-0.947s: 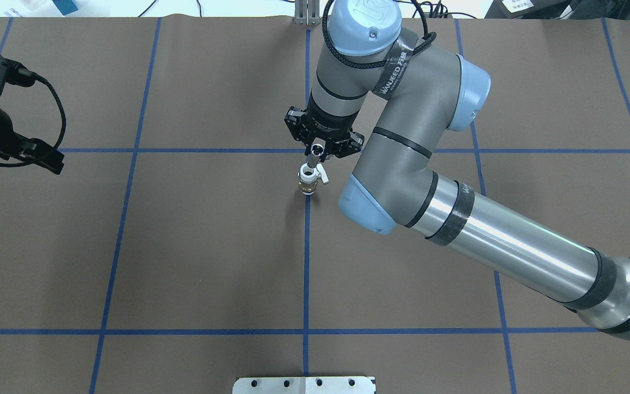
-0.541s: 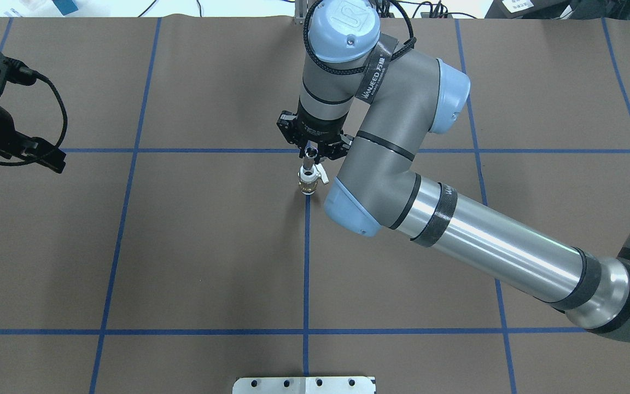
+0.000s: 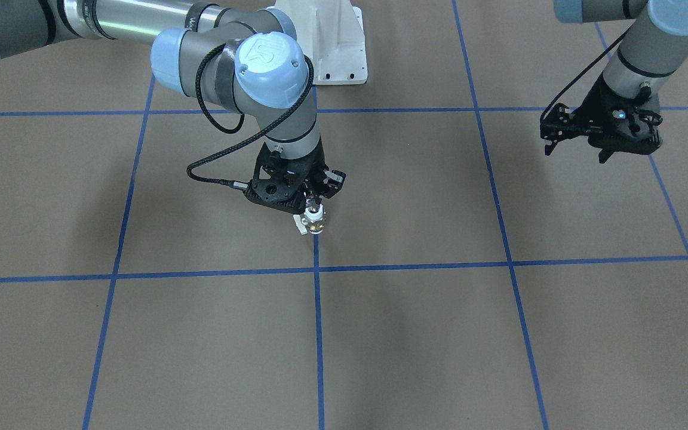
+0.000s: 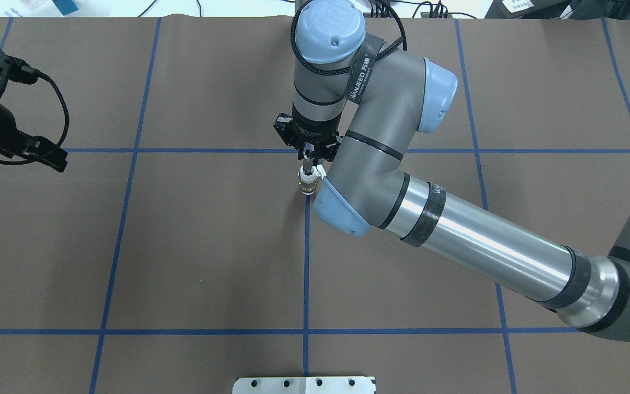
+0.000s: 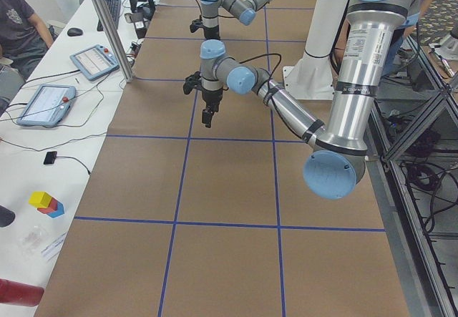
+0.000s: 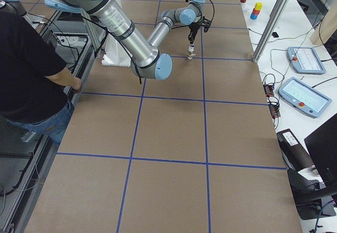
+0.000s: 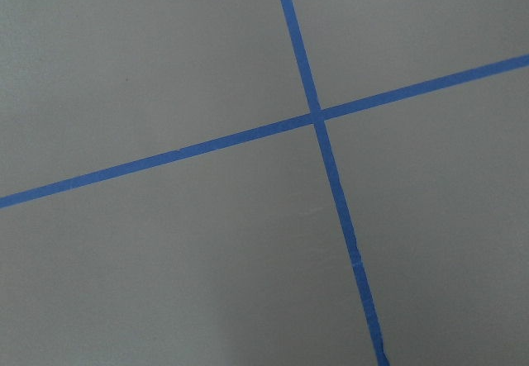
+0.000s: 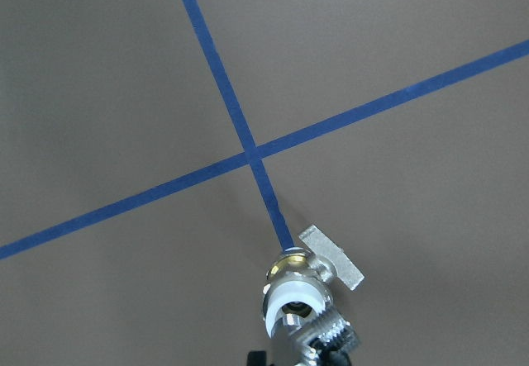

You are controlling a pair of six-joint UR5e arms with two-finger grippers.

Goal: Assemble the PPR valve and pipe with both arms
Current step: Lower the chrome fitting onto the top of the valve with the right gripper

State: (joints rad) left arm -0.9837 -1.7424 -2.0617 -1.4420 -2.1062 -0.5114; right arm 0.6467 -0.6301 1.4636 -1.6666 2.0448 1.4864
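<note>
The PPR valve [image 4: 307, 184] stands upright on the brown mat on a blue tape line, white hollow end up, brass middle, side tab to one side. It also shows in the front view [image 3: 312, 226] and the right wrist view [image 8: 291, 290]. My right gripper [image 4: 308, 157] [image 3: 315, 207] is shut on the silvery pipe [image 4: 307, 163] [image 8: 324, 330] and holds it upright with its lower end at the valve's open mouth. My left gripper [image 3: 583, 149] [image 4: 47, 158] hangs empty far off at the table's left side, apparently open.
The white bolted pedestal [image 3: 332, 48] stands on the near side of the work spot. A silver plate [image 4: 304, 384] lies at the far table edge. Blue tape lines [image 7: 318, 118] grid the mat. A person [image 6: 31, 75] stands beside the table at the right end.
My right gripper has come down a little with the pipe over the valve. The valve and the left arm have stayed put.
</note>
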